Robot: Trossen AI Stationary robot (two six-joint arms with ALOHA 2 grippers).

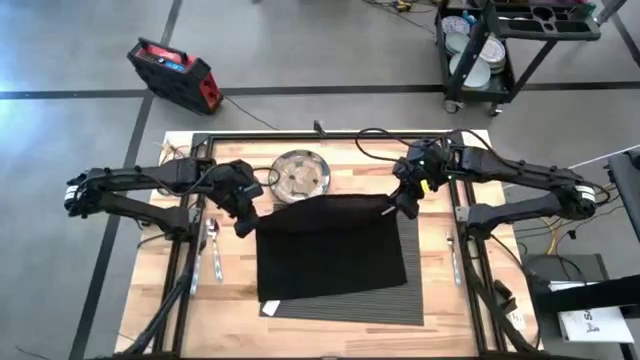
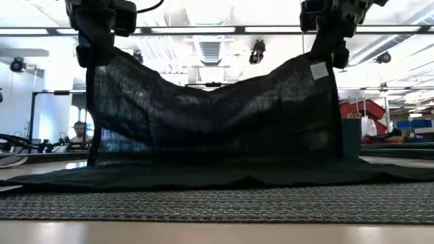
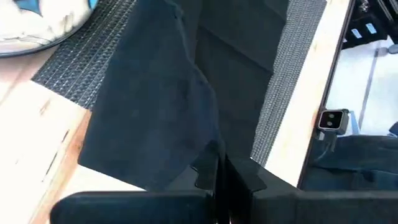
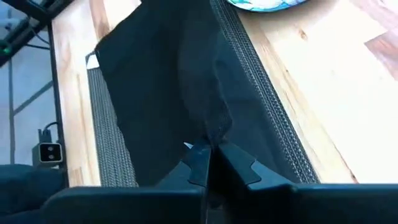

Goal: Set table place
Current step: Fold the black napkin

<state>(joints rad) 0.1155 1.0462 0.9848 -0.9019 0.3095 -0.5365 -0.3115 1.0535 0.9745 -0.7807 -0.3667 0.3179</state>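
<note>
Placemat, dark grey ribbed rectangle (image 1: 350,295), lies flat mid-table (image 1: 450,320). Left tool (image 1: 243,226) and right tool (image 1: 394,207) each pinch a far corner of black cloth napkin (image 1: 330,250), lifted; near edge drapes across placemat.

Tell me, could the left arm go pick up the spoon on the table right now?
Probably not yet. The left tool is shut on a corner of the black napkin, which the right tool holds too. The spoon lies uncovered on the table nearby, so releasing the cloth should free it.
</note>
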